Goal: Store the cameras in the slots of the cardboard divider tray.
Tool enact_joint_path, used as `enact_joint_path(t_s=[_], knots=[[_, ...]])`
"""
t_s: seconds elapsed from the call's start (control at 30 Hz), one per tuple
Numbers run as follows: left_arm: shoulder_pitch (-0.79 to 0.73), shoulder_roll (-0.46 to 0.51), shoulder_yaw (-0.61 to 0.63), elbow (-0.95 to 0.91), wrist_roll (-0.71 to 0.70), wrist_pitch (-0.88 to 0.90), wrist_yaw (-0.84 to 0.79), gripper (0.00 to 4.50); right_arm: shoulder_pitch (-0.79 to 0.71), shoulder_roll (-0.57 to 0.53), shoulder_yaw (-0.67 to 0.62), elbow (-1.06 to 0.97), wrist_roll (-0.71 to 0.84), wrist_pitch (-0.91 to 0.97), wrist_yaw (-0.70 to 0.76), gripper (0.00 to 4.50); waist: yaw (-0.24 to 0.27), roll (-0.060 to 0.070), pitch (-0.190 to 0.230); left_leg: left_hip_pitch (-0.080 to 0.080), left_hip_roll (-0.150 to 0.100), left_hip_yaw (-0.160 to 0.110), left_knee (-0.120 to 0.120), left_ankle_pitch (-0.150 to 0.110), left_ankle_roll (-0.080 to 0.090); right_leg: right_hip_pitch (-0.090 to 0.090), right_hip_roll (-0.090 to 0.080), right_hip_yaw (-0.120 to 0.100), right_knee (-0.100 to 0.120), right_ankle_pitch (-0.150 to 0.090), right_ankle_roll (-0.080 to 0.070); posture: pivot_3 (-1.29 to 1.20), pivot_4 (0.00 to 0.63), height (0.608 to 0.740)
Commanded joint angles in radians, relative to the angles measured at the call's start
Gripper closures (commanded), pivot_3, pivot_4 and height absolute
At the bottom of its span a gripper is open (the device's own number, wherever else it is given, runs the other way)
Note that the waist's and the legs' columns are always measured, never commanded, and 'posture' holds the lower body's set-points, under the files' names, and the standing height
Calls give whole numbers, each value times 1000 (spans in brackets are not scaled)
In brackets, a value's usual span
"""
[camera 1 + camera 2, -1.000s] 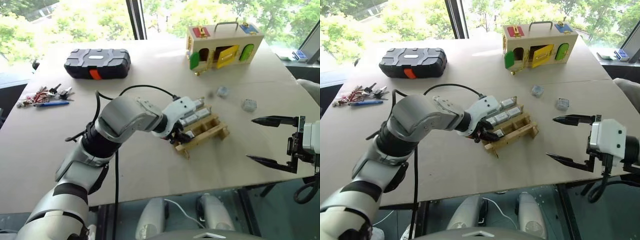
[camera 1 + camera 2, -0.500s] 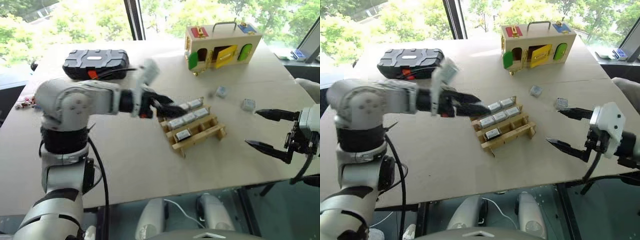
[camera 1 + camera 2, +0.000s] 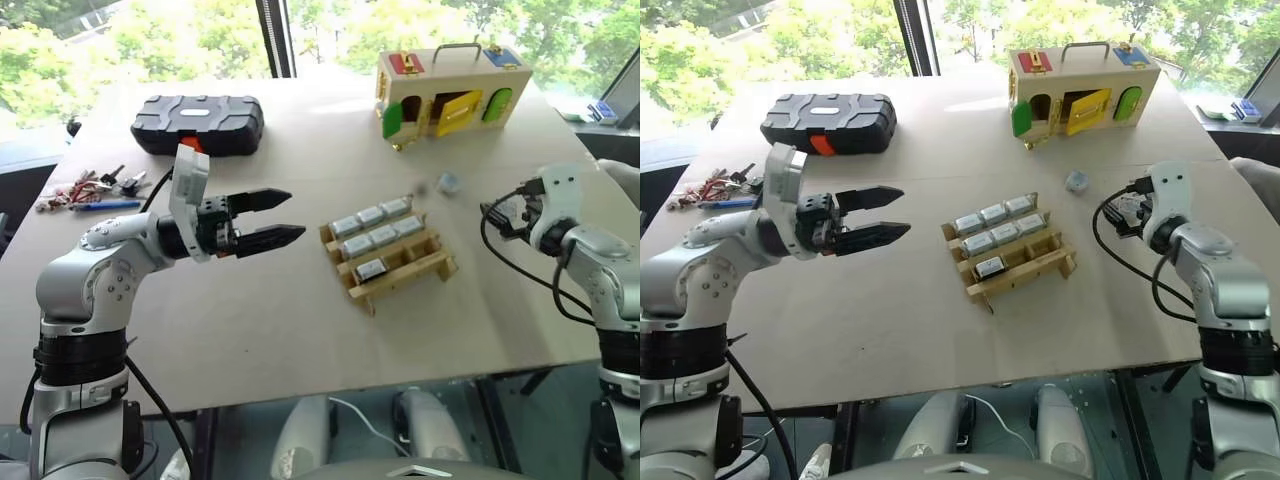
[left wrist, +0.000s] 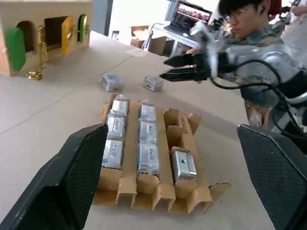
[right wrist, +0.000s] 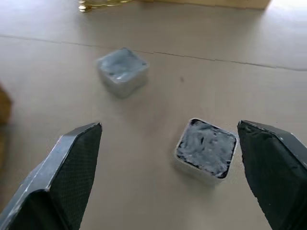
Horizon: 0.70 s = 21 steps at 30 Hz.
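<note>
The cardboard divider tray [image 3: 415,275] lies mid-table with several cameras [image 3: 372,237] in its slots, and one of them [image 4: 183,164] sits alone in the nearest row. My left gripper [image 3: 296,213] hovers left of the tray, open and empty, pointing at it. Two loose cameras [image 5: 122,72] [image 5: 206,148] rest on the table beyond the tray's right end. My right gripper [image 5: 169,124] is open just short of them, the nearer camera lying between its fingers' lines. The left wrist view shows that gripper [image 4: 163,68] spread above the table.
A black case [image 3: 197,123] and a bunch of keys [image 3: 95,190] lie at the far left. A wooden box [image 3: 450,90] with coloured doors stands at the back. A person [image 4: 244,19] sits beyond the table's right side.
My left gripper opened and drew back left from the tray, leaving a camera in it. My right gripper swung forward and rolled, closing in on the loose cameras.
</note>
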Motion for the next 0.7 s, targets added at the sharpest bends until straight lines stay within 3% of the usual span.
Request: enact_joint_path(t_s=[0.03,0.23,0.7], knots=[[4,25,11,-53,0,-59,-25,50,-88,20,-33,153,-75,-36,-114,0,-5,0,0,0,0,0,0,0,0,0,0,0,-1,0,0,0,150,740],[20,19,38,-118,-57,-43,14,50,-167,58,-84,314,-61,-72,-137,0,-12,0,0,-1,0,0,-2,-1,1,-1,0,0,-1,0,0,0,150,740],[-10,53,30,-126,-72,-78,8,50,-183,109,-41,300,-51,-60,-64,0,-23,0,0,1,1,1,-2,-1,2,-1,4,1,1,0,0,0,150,740]])
